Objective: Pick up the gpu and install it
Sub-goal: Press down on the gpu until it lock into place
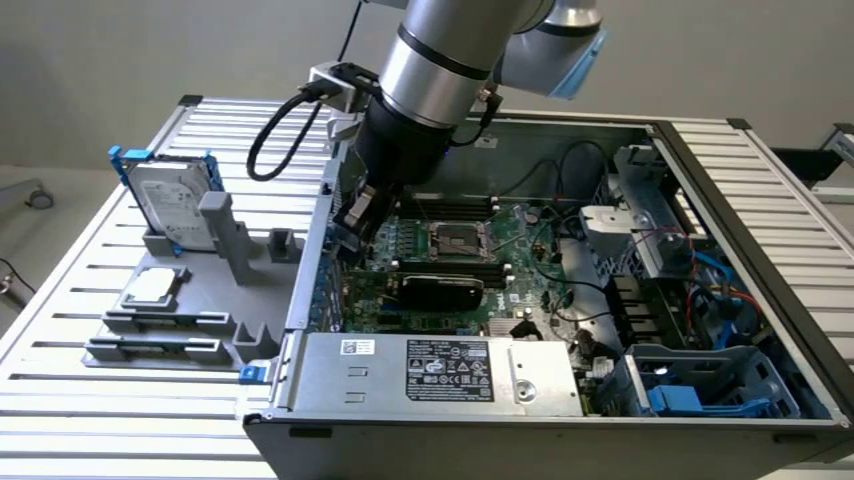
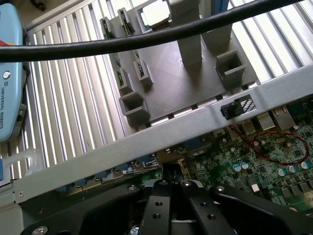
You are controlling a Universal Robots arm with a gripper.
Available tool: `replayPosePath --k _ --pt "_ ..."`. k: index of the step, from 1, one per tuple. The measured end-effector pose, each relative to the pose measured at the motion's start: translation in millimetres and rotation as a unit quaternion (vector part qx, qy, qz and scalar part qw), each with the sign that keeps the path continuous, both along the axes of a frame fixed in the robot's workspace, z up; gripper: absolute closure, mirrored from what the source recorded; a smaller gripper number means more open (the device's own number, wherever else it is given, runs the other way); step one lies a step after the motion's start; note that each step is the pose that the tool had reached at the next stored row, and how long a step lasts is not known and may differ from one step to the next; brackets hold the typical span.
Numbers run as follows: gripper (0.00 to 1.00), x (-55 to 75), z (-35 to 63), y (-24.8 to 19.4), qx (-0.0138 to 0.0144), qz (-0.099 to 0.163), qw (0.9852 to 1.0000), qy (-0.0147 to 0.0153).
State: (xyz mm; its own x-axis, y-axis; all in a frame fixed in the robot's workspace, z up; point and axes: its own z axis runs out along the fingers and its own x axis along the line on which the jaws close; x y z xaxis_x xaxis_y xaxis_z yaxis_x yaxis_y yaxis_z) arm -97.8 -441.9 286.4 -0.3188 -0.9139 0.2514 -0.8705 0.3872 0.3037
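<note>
Arm [image 1: 441, 60] angled steeply down into the open computer case [image 1: 747, 180], pincer [image 2: 171, 182] clenched, empty, above the motherboard [image 1: 454, 250].

The exterior view looks down from high at the near side onto the open computer case [image 1: 561, 300] and gray parts stand [image 1: 187, 300], while the wrist view, close above the case wall [image 2: 161, 142], shares that stand [image 2: 181, 78] and the green motherboard [image 2: 259, 156].

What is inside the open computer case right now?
Inside the computer case: the green motherboard, the gpu with its black cooler seated on it, and the gripper lowered by the left wall. The power supply covers what lies beneath it.
</note>
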Motion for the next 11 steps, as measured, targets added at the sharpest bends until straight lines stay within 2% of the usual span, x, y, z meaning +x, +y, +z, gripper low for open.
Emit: replayPosePath --k 11 --pt "0.89 0.0 -0.4 3.2 0.0 -0.001 1.0 0.0023"
